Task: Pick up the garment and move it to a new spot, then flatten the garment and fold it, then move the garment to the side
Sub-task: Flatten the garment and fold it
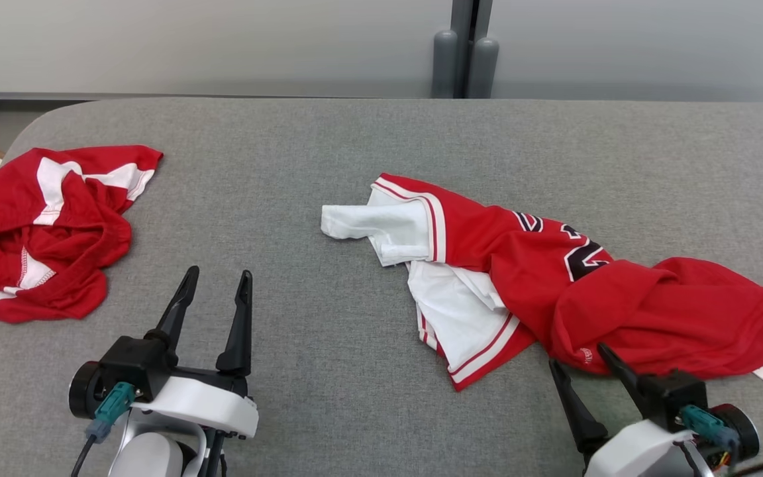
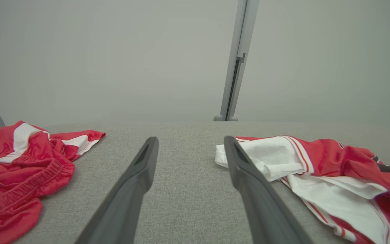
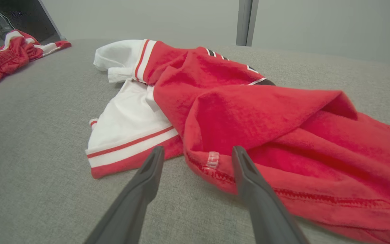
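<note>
Looks like step 1, pick-up: crumpled red-and-white jersey garment [image 1: 554, 285] lying centre-right on grey fabric table [image 1: 328, 371]. Right hand [image 1: 577, 356] wide open, empty, at near hem; left hand [image 1: 218, 271] likewise, well apart. Next: pinch hem, lift.

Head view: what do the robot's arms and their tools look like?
The left tool and right tool each have two long, tapering dark fingers on a black block. Behind each sits a glossy white wrist shell with a round black cap, a teal plug and thin dark cables.
</note>
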You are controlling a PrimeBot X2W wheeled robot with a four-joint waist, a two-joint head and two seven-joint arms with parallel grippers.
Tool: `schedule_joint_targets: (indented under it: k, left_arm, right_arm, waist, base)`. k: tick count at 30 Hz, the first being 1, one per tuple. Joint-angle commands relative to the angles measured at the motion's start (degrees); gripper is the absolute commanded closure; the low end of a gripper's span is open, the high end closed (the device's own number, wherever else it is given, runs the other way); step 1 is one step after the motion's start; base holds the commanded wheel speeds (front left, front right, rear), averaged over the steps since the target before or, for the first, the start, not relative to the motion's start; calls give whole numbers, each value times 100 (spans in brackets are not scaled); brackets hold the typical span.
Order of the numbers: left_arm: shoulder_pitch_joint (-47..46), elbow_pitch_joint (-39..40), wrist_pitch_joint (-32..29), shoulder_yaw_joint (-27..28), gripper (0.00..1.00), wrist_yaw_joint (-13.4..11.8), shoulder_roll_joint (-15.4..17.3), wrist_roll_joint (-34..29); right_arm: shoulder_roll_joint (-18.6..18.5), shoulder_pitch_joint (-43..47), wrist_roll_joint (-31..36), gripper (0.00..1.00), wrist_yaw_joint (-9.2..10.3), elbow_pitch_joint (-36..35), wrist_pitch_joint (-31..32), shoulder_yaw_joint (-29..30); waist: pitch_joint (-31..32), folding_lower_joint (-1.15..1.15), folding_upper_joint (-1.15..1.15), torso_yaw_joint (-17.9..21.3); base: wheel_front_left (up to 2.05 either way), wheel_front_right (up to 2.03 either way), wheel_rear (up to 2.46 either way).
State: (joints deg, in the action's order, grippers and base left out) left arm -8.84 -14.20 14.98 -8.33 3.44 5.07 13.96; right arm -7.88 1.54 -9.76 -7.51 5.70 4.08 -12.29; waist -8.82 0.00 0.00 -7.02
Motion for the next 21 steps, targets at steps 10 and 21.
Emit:
schedule_joint_targets:
  k: [10, 21]
  left_arm:
    - [-220, -61, 26, -42, 0, -54, -26, 44]
    - [-239, 96, 28, 97, 0, -101, 30, 29]
  right_arm:
    - [41, -574, 287, 100, 3, 803, -200, -90]
    - [73, -772, 43, 100, 3, 397, -537, 1029]
  waist:
    - [-114, 0, 0, -52]
    - [-260, 0, 0, 140]
  base:
    - [0, 0, 0]
    - [0, 0, 0]
